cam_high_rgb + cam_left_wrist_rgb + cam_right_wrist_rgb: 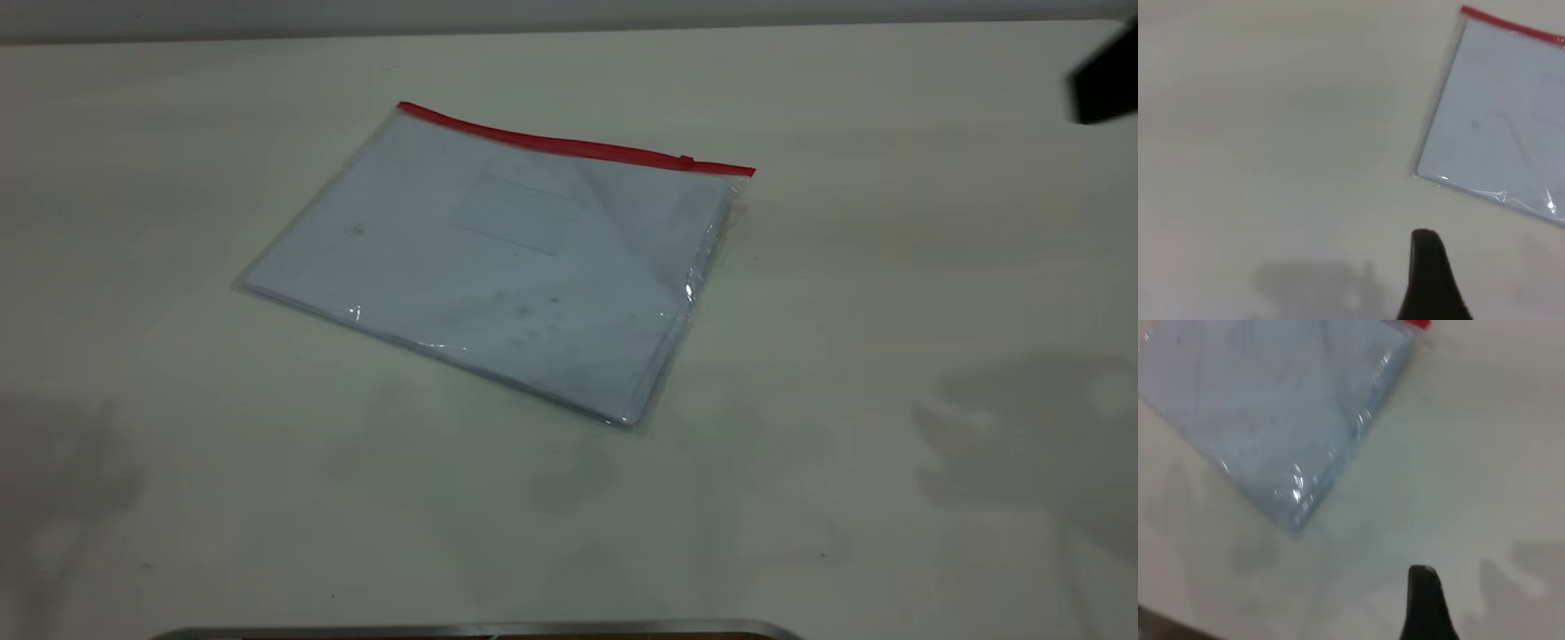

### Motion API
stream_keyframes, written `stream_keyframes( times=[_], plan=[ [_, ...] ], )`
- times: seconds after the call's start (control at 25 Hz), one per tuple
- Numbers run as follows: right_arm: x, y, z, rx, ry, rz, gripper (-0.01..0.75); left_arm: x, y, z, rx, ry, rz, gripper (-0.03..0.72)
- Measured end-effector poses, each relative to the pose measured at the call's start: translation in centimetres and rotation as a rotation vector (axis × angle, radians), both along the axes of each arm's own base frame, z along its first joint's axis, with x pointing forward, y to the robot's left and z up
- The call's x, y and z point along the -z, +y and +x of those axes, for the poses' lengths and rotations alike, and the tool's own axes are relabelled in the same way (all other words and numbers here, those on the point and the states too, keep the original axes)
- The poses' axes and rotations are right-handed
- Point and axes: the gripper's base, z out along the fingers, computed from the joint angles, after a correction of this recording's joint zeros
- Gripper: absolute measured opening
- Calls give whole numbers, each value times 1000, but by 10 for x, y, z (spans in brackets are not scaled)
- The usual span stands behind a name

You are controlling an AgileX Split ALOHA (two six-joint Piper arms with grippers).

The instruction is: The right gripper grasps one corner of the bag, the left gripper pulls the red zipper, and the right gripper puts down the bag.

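The bag (498, 258) lies flat on the table, a clear pouch with white paper sheets inside. The red zipper (569, 145) runs along its far long edge, with the small slider tab (686, 161) near the right end. The red-tipped corner (749, 171) points right. The left gripper (1431, 280) shows only as a black tip above bare table, apart from the bag (1511, 113) and its red strip (1511, 25). The right gripper (1425, 607) is also a black tip over bare table, apart from the bag (1271, 407); the red corner end (1421, 323) is just in view.
A black part of the right arm (1107, 84) shows at the far right edge of the table. A grey metal edge (480, 629) lies along the front. The pale tabletop (889, 311) surrounds the bag on all sides.
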Motion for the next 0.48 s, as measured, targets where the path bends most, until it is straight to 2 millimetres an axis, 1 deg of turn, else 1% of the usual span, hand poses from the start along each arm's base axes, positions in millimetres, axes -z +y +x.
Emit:
stream_keyframes(
  times=[0.04, 0.12, 0.16, 0.24, 0.36, 0.48],
  plan=[
    [6, 1, 11, -3, -4, 11, 553, 4, -1, 10, 8, 18, -5, 561],
    [26, 2, 31, -11, 12, 23, 553, 9, -5, 28, 34, 43, -19, 561],
    [33, 2, 42, 3, 11, 41, 553, 13, -8, 36, 56, 57, -20, 561],
    [53, 4, 61, 2, 23, 66, 553, 19, -16, 52, 99, 72, -18, 561],
    [78, 10, 88, 8, 21, 162, 553, 27, -29, 71, 139, 77, -20, 562],
    [104, 16, 111, -15, 25, 244, 553, 35, -41, 86, 170, 82, -16, 562]
  ],
)
